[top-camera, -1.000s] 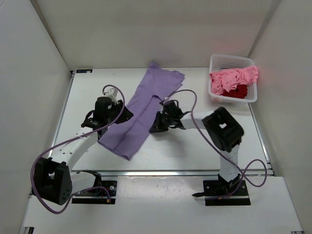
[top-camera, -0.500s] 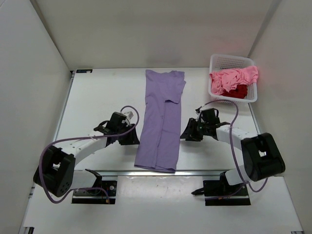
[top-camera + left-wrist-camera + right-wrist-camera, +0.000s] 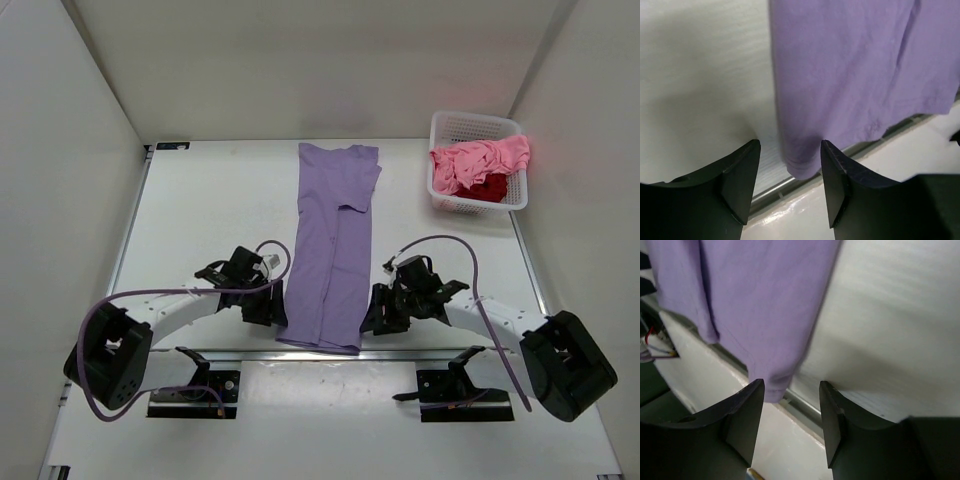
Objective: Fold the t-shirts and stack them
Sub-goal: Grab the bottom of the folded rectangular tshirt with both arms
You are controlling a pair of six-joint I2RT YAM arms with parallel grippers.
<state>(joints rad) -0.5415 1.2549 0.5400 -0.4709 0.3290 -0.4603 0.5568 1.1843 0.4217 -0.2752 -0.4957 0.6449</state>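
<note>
A lavender t-shirt lies folded lengthwise into a long strip down the middle of the table, its near end at the front edge. My left gripper stands open at the strip's near left corner, which lies loose between the fingers. Opposite it, my right gripper is open at the near right corner; nothing is gripped. The pink t-shirt and the dark red t-shirt are bunched in the white basket.
The basket stands at the far right corner. White walls close in the table on three sides. A metal rail runs along the front edge just under the shirt's near end.
The lavender shirt, lying askew a second ago, now lies straight. Both grippers have opened, let go of it, and drawn back to its near corners.
</note>
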